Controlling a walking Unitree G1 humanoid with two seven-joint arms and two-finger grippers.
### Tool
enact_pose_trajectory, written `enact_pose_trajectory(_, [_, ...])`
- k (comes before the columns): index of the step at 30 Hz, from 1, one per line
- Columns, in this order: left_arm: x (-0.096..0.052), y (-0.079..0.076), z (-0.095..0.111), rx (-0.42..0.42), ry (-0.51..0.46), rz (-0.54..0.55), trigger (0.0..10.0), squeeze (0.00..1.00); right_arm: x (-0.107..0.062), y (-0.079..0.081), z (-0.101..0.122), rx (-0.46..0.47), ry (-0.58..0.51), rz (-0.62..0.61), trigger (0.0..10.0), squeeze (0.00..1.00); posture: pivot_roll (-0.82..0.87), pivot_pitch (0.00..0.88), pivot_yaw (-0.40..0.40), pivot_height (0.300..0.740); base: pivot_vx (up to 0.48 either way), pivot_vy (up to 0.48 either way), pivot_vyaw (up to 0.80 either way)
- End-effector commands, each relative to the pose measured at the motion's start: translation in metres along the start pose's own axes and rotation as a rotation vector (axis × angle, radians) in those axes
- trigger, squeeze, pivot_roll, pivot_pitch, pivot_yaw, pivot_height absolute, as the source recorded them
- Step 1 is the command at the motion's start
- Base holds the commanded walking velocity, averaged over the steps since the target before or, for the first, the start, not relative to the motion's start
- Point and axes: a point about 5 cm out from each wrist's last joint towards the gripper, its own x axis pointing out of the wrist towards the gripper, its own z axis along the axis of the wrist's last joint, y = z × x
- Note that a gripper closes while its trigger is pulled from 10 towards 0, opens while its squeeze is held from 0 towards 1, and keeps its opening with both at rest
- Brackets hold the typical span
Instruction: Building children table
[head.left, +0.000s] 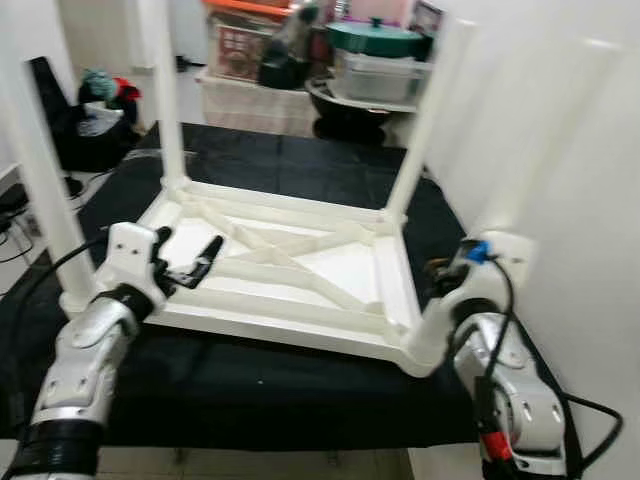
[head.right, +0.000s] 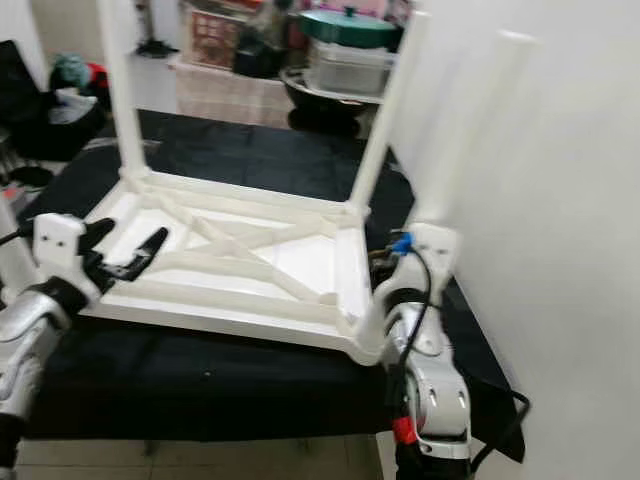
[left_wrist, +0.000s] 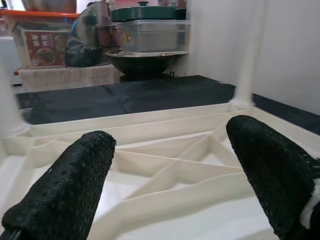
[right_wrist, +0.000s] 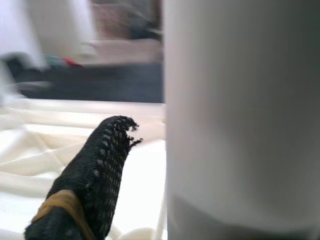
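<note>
four upright legs (head.left: 165, 95), open underside (head.left: 300, 262) between

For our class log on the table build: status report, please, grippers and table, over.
Left gripper open, over the upturned table top. Right gripper at near right leg, grip unclear. Four legs standing. Black cloth underneath; nothing blocking.

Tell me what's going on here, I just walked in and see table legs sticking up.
The robot is assembling a small white table that lies upside down on a black-covered surface. Its right gripper is at the near right leg, apparently around it. Its left gripper hovers open over the near left edge of the underside, holding nothing.
</note>
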Motion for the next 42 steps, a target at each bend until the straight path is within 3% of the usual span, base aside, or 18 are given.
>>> enact_pose_trajectory(1, [-0.003, 0.002, -0.005, -0.002, 0.019, 0.005, 10.0, 0.76, 0.007, -0.001, 0.022, 0.011, -0.082, 0.201, 10.0, 0.0, 0.11, 0.0, -0.123, 0.74, 0.0, 0.0, 0.0])
enact_pose_trajectory(7, [-0.005, 0.004, -0.005, 0.004, 0.017, 0.017, 10.0, 0.76, 0.003, -0.012, 0.035, -0.047, -0.058, 0.481, 10.0, 0.0, 0.12, 0.0, -0.142, 0.74, 0.0, 0.0, 0.0])
enact_pose_trajectory(9, [-0.006, 0.005, -0.005, 0.005, 0.016, 0.019, 10.0, 0.76, 0.006, -0.016, 0.033, -0.061, -0.042, 0.465, 8.4, 0.0, 0.12, 0.0, -0.144, 0.74, 0.0, 0.0, 0.0])
enact_pose_trajectory(11, [-0.006, 0.004, -0.005, 0.005, 0.014, 0.022, 10.0, 0.76, 0.015, -0.024, 0.022, -0.069, 0.006, 0.345, 0.0, 0.0, 0.13, 0.0, -0.148, 0.74, 0.0, 0.0, 0.0])
enact_pose_trajectory(12, [-0.006, 0.004, -0.005, 0.005, 0.014, 0.022, 10.0, 0.76, 0.015, -0.024, 0.022, -0.069, 0.006, 0.345, 0.0, 0.0, 0.13, 0.0, -0.148, 0.74, 0.0, 0.0, 0.0])
enact_pose_trajectory(14, [-0.009, 0.004, -0.005, 0.005, 0.018, 0.024, 10.0, 0.76, 0.022, -0.043, -0.004, -0.061, 0.132, 0.012, 0.0, 0.0, 0.13, 0.0, -0.14, 0.74, 0.0, 0.0, 0.0])
enact_pose_trajectory(17, [-0.009, 0.004, -0.005, 0.006, 0.02, 0.024, 10.0, 0.76, 0.022, -0.049, -0.009, -0.056, 0.16, -0.082, 0.0, 0.0, 0.13, 0.0, -0.14, 0.74, 0.0, 0.0, 0.0])
enact_pose_trajectory(20, [-0.009, 0.006, -0.006, 0.009, 0.025, 0.023, 10.0, 0.75, -0.014, -0.101, -0.024, 0.0, 0.129, -0.804, 0.0, 0.0, 0.12, 0.0, -0.136, 0.74, 0.0, 0.0, 0.0])
enact_pose_trajectory(26, [-0.006, 0.003, -0.006, 0.004, 0.025, 0.016, 10.0, 0.75, -0.033, -0.085, -0.036, 0.015, 0.144, -0.877, 0.0, 0.0, 0.11, 0.0, -0.121, 0.74, 0.0, 0.0, 0.0])
enact_pose_trajectory(28, [-0.005, 0.001, -0.007, 0.001, 0.027, 0.008, 10.0, 0.75, -0.031, -0.063, -0.041, 0.027, 0.175, -0.785, 0.0, 0.0, 0.1, 0.0, -0.115, 0.74, 0.0, 0.0, 0.0])
enact_pose_trajectory(29, [-0.004, -0.001, -0.007, -0.002, 0.027, 0.002, 10.0, 0.74, -0.019, -0.03, -0.04, 0.042, 0.164, -0.584, 10.0, 0.0, 0.1, 0.0, -0.113, 0.74, 0.0, 0.0, 0.0])
enact_pose_trajectory(30, [-0.002, -0.001, -0.007, -0.004, 0.027, -0.002, 10.0, 0.73, -0.013, -0.009, -0.033, 0.044, 0.112, -0.438, 10.0, 0.26, 0.1, 0.0, -0.114, 0.74, 0.0, 0.0, 0.0])
enact_pose_trajectory(31, [-0.002, -0.001, -0.007, -0.004, 0.027, -0.002, 10.0, 0.73, -0.013, -0.009, -0.033, 0.044, 0.112, -0.438, 10.0, 0.26, 0.1, 0.0, -0.114, 0.74, 0.0, 0.0, 0.0])
enact_pose_trajectory(32, [-0.002, -0.001, -0.007, -0.004, 0.026, -0.003, 10.0, 0.73, -0.006, 0.004, -0.026, 0.08, 0.068, -0.282, 10.0, 1.0, 0.1, 0.0, -0.117, 0.74, 0.0, 0.0, 0.0])
enact_pose_trajectory(35, [-0.001, 0.0, -0.006, -0.004, 0.024, -0.003, 10.0, 0.73, -0.003, 0.01, -0.021, 0.104, 0.037, -0.194, 10.0, 1.0, 0.1, 0.0, -0.117, 0.74, 0.0, 0.0, 0.0])
enact_pose_trajectory(36, [-0.002, 0.001, -0.006, -0.004, 0.024, -0.001, 10.0, 0.71, 0.001, 0.011, -0.011, 0.101, 0.008, -0.078, 10.0, 0.0, 0.11, 0.0, -0.123, 0.74, 0.0, 0.0, 0.0])
enact_pose_trajectory(37, [-0.002, 0.001, -0.006, -0.004, 0.024, -0.001, 10.0, 0.71, 0.001, 0.011, -0.011, 0.101, 0.008, -0.078, 10.0, 0.0, 0.11, 0.0, -0.123, 0.74, 0.0, 0.0, 0.0])
enact_pose_trajectory(42, [-0.004, 0.002, -0.006, -0.001, 0.026, -0.002, 10.0, 0.69, -0.006, 0.001, 0.032, -0.021, -0.06, 0.548, 10.0, 0.0, 0.11, 0.0, -0.132, 0.74, 0.0, 0.0, 0.0])
